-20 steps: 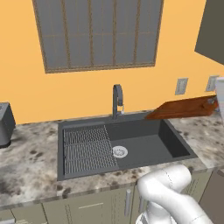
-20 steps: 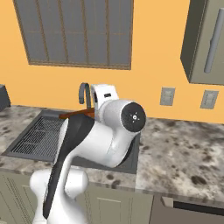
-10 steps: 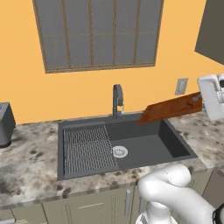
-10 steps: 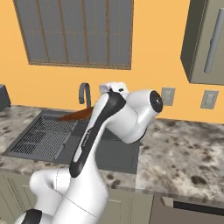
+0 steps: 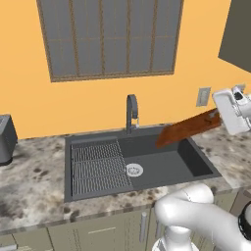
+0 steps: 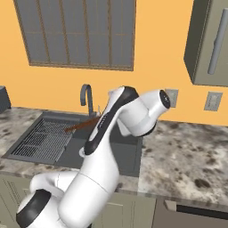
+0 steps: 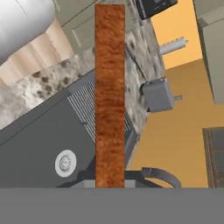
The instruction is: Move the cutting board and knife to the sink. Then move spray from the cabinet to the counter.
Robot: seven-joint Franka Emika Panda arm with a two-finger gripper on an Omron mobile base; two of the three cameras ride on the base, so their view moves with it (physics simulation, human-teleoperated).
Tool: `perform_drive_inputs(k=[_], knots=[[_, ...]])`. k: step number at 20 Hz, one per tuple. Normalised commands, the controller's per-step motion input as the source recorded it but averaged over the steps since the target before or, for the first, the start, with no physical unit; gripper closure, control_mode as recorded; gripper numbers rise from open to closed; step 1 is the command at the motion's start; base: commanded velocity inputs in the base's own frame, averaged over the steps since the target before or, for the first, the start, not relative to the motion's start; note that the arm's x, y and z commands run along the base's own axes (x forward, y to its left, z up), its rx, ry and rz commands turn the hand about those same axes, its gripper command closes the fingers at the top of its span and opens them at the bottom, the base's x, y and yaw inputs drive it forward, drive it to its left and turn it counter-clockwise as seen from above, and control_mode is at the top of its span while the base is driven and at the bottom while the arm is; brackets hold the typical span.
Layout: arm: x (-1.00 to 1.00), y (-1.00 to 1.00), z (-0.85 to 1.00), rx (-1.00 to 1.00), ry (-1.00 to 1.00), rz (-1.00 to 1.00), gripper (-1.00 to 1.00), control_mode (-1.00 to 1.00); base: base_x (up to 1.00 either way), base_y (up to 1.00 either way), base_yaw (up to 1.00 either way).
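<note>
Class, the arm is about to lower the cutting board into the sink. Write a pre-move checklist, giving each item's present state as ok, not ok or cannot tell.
1. Hand shut on the cutting board: ok, it grips the board's right end.
2. Board over the sink: ok, it hangs tilted above the basin's right half, its free end lower.
3. Basin floor below bare: ok, only the drain shows there.
4. Board apart from the faucet: ok in the left base view, though its low end points toward it.
5. Drain rack out of the drop path: ok, it lies in the left part.
6. Knife's whereabouts: cannot tell.
</note>
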Motion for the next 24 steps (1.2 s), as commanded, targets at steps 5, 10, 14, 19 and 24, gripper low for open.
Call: perform_drive_inputs(k=[5, 10, 14, 19, 24], knots=[[0.33, -0.04, -0.62, 0.0, 0.03, 0.08, 1.0, -1.0, 0.0, 0.0, 0.0], [0.4, 0.0, -0.56, 0.0, 0.0, 0.14, 1.0, -1.0, 0.0, 0.0, 0.0], [0.46, 0.0, -0.4, 0.0, 0.0, 0.13, 1.0, -1.0, 0.0, 0.0, 0.0], [0.5, 0.0, -0.38, -0.01, 0.0, 0.1, 1.0, -1.0, 0.0, 0.0, 0.0], [0.42, 0.0, -0.33, -0.03, 0.0, 0.1, 1.0, -1.0, 0.0, 0.0, 0.0]])
